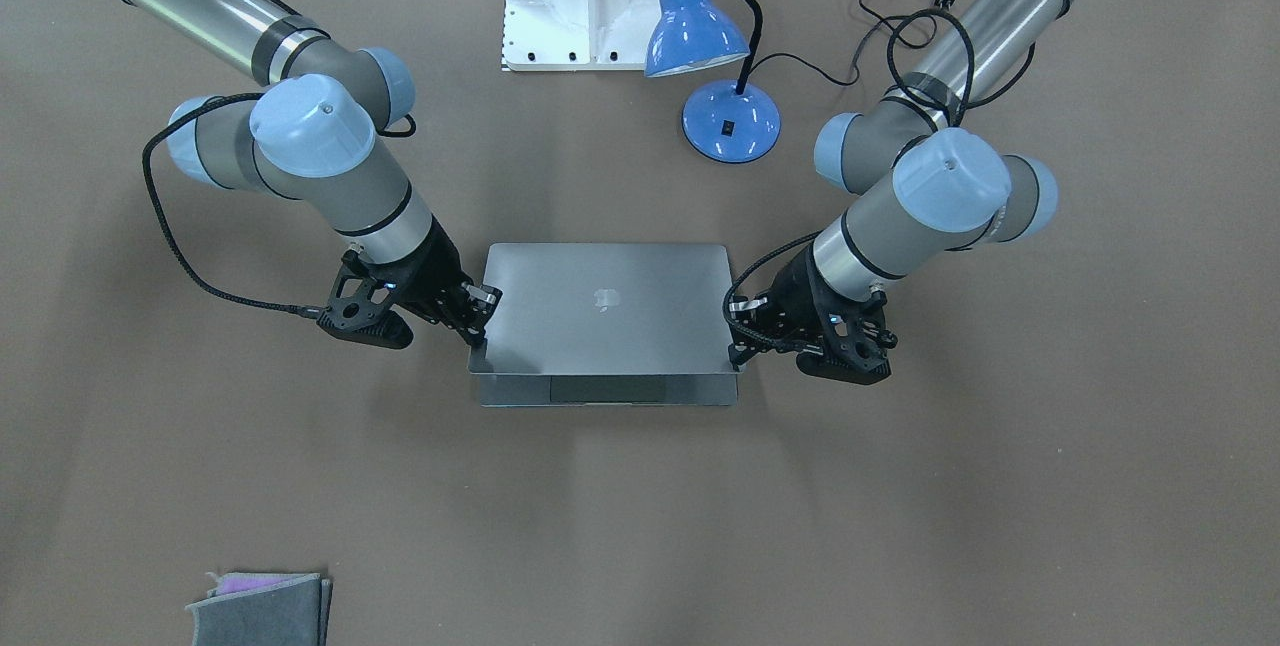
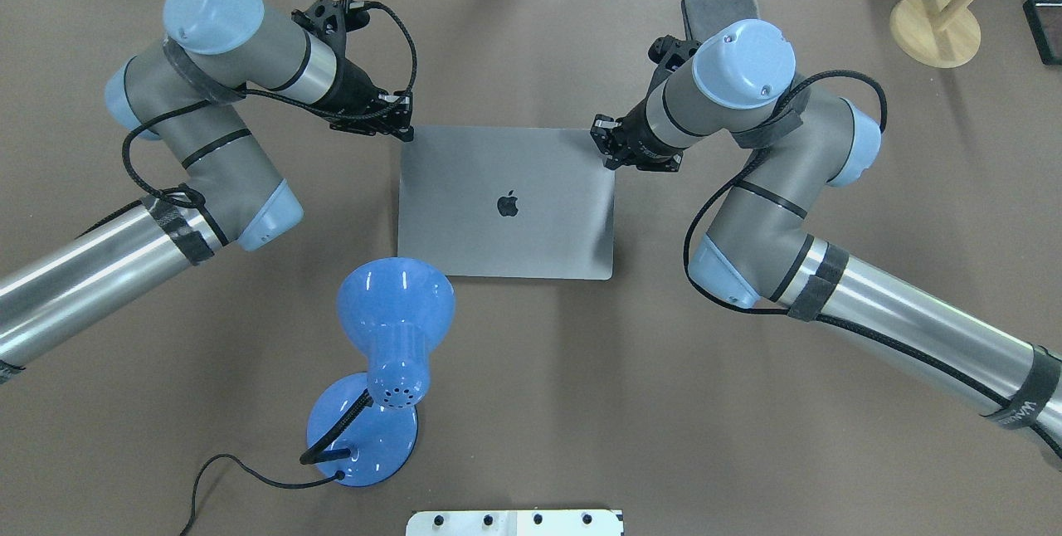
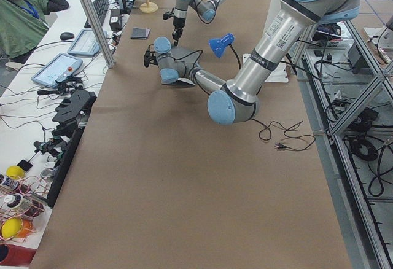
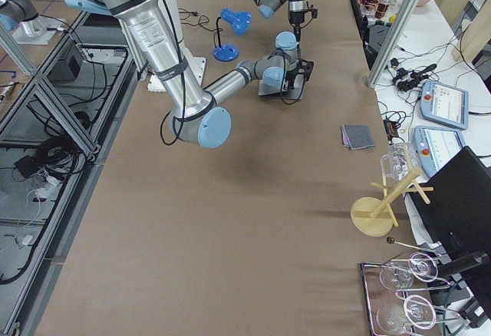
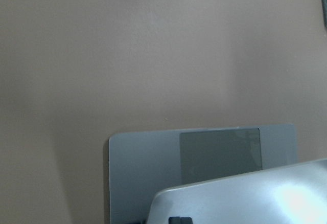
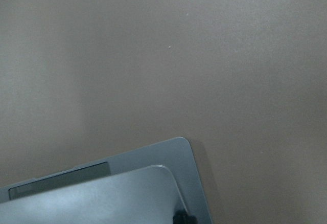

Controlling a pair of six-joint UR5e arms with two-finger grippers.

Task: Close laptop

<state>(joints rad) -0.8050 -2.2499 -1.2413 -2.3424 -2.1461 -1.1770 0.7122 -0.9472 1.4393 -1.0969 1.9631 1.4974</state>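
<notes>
The space-grey laptop lies mid-table with its lid lowered most of the way. The lid with the apple logo faces up in the overhead view. A strip of base and trackpad shows under the lid's far edge. My left gripper sits at the lid's far left corner, and my right gripper at its far right corner. Each wrist view shows the raised lid over the base, with one dark fingertip bit at the bottom centre. Both grippers look shut, with their tips on the lid.
A blue desk lamp with its black cord stands near the laptop's hinge side on my left. A white mount plate lies by my base. A folded grey cloth lies beyond my right wrist. A wooden stand stands at the far right.
</notes>
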